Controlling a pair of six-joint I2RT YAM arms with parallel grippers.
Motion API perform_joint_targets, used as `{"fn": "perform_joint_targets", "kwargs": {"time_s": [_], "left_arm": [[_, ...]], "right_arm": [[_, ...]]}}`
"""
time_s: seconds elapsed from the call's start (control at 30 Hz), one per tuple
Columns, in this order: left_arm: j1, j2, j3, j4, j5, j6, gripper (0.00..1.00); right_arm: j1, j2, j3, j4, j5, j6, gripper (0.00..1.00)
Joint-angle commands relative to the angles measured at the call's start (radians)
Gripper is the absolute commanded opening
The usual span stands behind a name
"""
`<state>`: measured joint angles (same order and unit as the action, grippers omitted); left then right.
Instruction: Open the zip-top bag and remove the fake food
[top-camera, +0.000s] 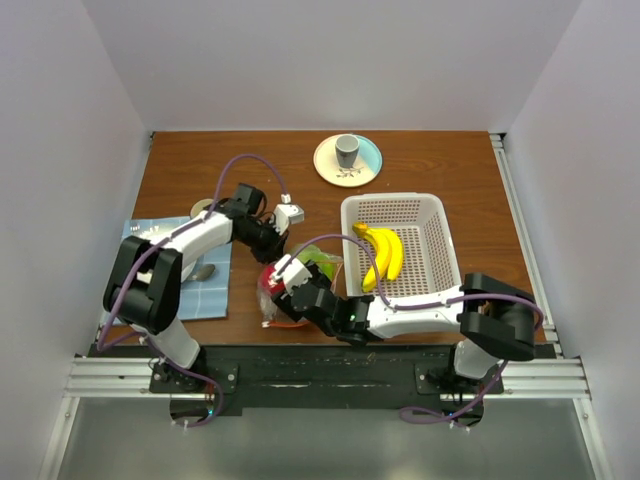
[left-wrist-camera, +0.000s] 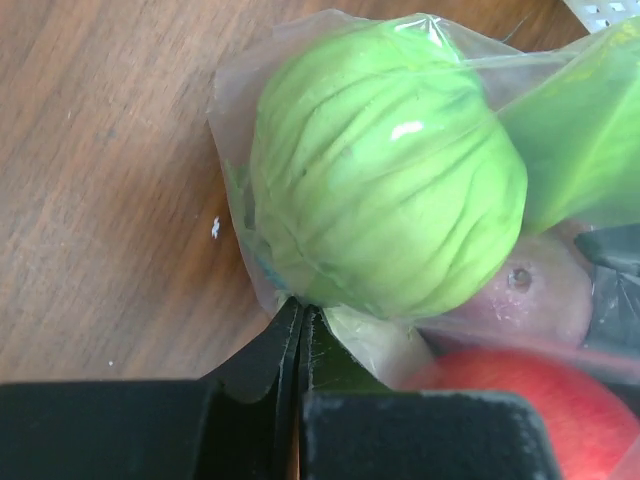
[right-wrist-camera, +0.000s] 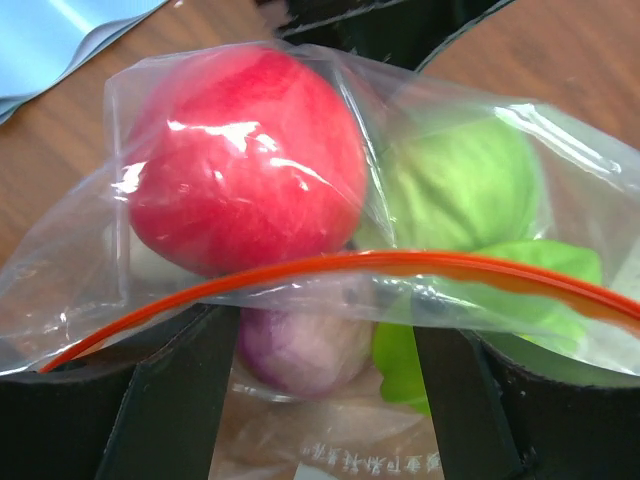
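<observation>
The zip-top bag (top-camera: 276, 306) lies on the table just left of the white basket (top-camera: 436, 232). It holds a red round fruit (right-wrist-camera: 245, 160), a green ribbed piece (left-wrist-camera: 385, 170), a green leafy piece (right-wrist-camera: 540, 290) and a purple piece (right-wrist-camera: 305, 340). My left gripper (left-wrist-camera: 297, 312) is shut on the bag's edge beside the green piece. My right gripper (right-wrist-camera: 320, 375) is open at the bag's mouth. The orange-red zip strip (right-wrist-camera: 420, 265) crosses over its fingers (right-wrist-camera: 170, 390), and the purple piece sits between them. The yellow banana bunch (top-camera: 384, 255) lies in the basket.
A plate (top-camera: 364, 172) with a grey cup (top-camera: 346, 150) stands at the back centre. A blue cloth (top-camera: 208, 292) with a spoon (top-camera: 201, 272) lies at the left under my left arm. Both arms crowd the bag from either side.
</observation>
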<state>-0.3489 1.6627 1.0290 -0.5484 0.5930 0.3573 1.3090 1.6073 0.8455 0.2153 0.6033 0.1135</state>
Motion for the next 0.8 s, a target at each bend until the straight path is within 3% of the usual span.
{"fn": "perform_joint_targets", "kwargs": {"time_s": [0.0, 0.27, 0.4, 0.63, 0.67, 0.77], "left_arm": [[0.017, 0.005, 0.031, -0.079, 0.007, 0.051, 0.00], [0.172, -0.058, 0.245, -0.283, -0.034, 0.161, 0.00], [0.199, -0.086, 0.342, -0.343, -0.042, 0.184, 0.00], [0.145, -0.073, 0.192, -0.308, 0.036, 0.120, 0.00], [0.113, -0.069, 0.169, -0.285, 0.037, 0.114, 0.04], [0.047, -0.063, 0.111, -0.236, 0.027, 0.082, 0.36]], "right_arm": [[0.009, 0.000, 0.053, 0.104, 0.124, -0.047, 0.74], [0.010, 0.048, 0.044, 0.076, 0.080, -0.015, 0.75], [0.010, 0.071, 0.004, 0.087, 0.024, 0.041, 0.74], [0.015, 0.117, -0.036, 0.119, -0.020, 0.083, 0.73], [0.015, 0.126, -0.033, 0.115, -0.017, 0.086, 0.73], [0.015, 0.163, -0.017, 0.092, 0.019, 0.101, 0.73]]}}
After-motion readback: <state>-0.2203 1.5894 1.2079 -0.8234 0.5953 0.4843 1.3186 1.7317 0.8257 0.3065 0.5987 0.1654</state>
